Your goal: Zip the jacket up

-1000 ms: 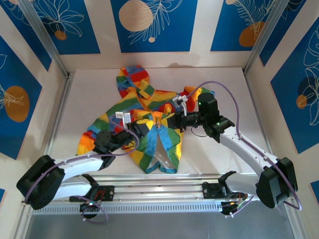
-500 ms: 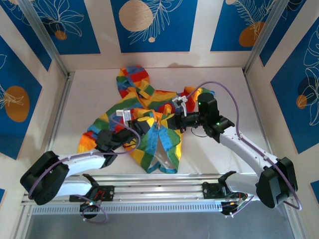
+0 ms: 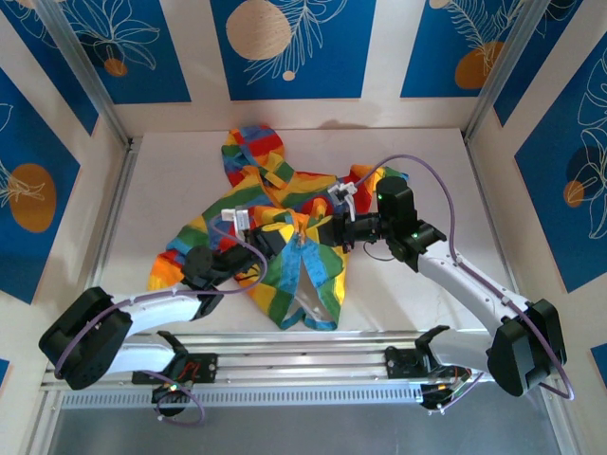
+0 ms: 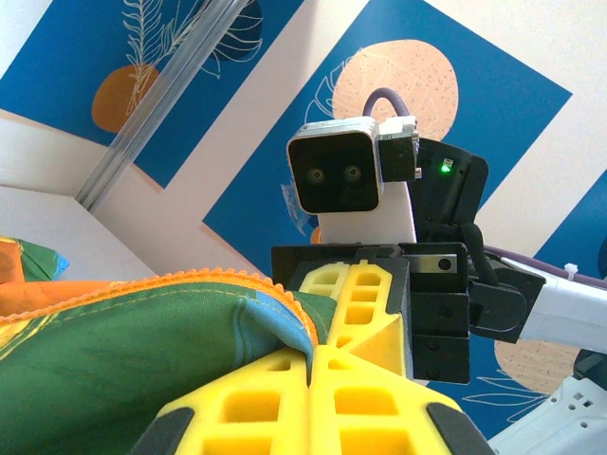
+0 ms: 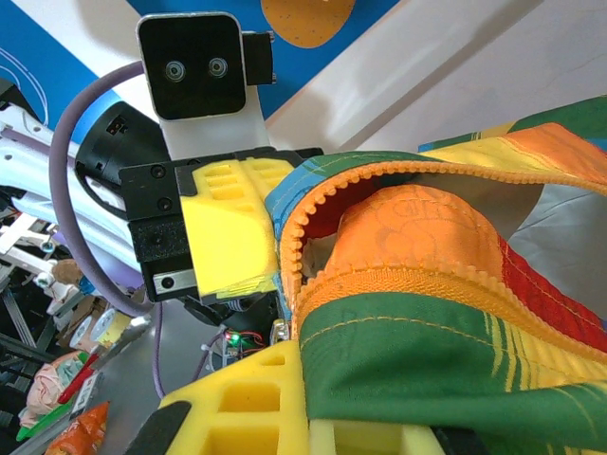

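The left end effector (image 3: pixel 268 240) and right end effector (image 3: pixel 322 229) each pinched a jacket (image 3: pixel 254 156) front edge, best pulled taut so the zipper (image 5: pixel 296 256) teeth lined up.

Blue leaf-patterned wall panels (image 3: pixel 332 57) surround a pale table (image 3: pixel 432 166).

Jacket (image 3: pixel 232 207) on table (image 3: pixel 427 161), its front between left pincer (image 3: pixel 275 243) and right pincer (image 3: pixel 321 230)
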Action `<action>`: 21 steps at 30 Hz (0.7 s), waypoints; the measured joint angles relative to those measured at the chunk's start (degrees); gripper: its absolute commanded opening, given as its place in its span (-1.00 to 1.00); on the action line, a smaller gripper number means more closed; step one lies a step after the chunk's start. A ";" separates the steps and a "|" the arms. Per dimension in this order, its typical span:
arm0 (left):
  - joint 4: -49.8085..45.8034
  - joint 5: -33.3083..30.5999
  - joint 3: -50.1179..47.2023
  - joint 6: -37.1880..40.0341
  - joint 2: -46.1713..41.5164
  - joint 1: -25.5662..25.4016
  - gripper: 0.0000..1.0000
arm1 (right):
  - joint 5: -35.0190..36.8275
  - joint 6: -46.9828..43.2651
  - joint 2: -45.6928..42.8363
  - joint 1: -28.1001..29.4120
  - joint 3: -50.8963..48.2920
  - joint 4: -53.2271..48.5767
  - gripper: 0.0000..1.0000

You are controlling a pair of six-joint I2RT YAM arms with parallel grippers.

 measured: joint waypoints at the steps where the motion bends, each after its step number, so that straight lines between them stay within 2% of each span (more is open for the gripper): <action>1: 0.02 0.00 0.00 -0.02 0.00 0.00 -1.00 | 0.02 0.00 0.00 0.00 0.00 0.07 -1.00; 21: 0.20 0.04 -0.22 -0.90 0.00 -0.02 -1.00 | 1.11 0.74 0.00 -0.07 0.00 0.92 -1.00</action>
